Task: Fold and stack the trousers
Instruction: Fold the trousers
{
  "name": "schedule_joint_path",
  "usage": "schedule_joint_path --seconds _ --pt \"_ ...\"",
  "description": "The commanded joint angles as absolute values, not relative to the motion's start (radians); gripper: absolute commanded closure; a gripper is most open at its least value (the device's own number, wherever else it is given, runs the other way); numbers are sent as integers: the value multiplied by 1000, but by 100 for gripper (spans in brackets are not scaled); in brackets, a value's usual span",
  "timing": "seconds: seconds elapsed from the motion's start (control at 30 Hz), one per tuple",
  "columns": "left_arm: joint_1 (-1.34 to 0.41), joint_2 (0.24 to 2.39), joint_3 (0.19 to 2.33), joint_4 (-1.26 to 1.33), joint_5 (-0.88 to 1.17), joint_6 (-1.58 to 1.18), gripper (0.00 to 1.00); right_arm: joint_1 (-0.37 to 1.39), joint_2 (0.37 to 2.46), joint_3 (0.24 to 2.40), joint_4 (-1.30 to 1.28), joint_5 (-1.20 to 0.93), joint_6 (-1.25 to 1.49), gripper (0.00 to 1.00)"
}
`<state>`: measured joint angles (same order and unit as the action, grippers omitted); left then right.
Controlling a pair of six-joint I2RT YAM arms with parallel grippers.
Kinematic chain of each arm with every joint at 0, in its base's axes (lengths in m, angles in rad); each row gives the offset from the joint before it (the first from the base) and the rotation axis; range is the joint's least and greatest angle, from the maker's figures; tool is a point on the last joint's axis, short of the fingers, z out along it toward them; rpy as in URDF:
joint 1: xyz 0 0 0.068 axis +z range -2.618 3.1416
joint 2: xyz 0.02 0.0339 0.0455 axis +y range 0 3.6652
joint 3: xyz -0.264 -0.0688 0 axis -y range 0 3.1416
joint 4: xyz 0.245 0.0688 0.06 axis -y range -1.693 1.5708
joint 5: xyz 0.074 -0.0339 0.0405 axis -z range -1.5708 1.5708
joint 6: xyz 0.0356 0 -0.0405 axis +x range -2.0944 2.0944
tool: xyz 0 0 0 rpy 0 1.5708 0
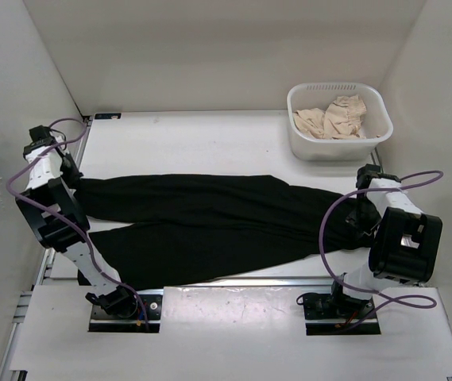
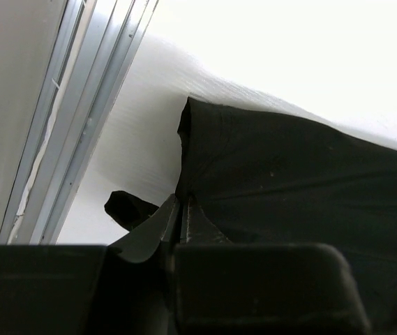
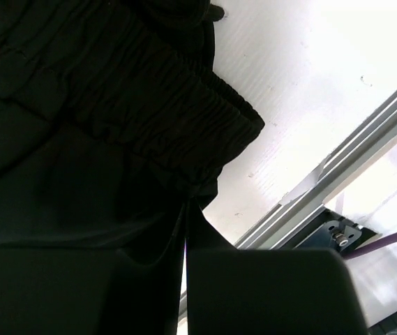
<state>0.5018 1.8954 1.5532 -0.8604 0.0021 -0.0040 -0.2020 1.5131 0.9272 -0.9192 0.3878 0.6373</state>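
The widest open stretch of the table (image 1: 194, 139) is the far band between the black trousers (image 1: 210, 222) and the back wall (image 1: 210, 48). On the right it ends at the white basket (image 1: 329, 149) in the far right corner. The trousers cover the middle of the table almost from side to side. Only towards the right does a bare wedge lie between their near edge and the aluminium rail (image 1: 241, 280). The left arm (image 1: 51, 206) stands close against the left wall (image 1: 3, 119), with the side rail (image 2: 79, 105) just beside the trouser hem. The right arm (image 1: 400, 238) fills the near right corner, and a narrow gap separates it from the basket and the right wall (image 1: 440, 95).
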Motion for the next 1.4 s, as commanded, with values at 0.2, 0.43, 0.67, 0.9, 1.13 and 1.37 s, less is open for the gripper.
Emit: schedule_joint_path --seconds 0.2,0.43,0.67,0.9,1.13,1.37 --pt "518 1793 1606 -906 9 0 86 -206 1379 1109 -1041 388 663 100" --pt "518 1830 1624 -917 9 0 86 -206 1365 1172 -1075 339 673 100" --pt "518 1868 1744 -963 52 0 86 -206 1465 1331 -967 334 655 100" --pt "518 1911 2003 -1121 11 0 86 -206 1765 1804 -1044 374 597 100" --pt "574 1826 1938 -1294 -46 0 86 -290 1704 1755 -1032 312 554 100" --pt "646 1547 1496 -1310 -210 0 86 -318 1615 1554 -1068 259 476 100"
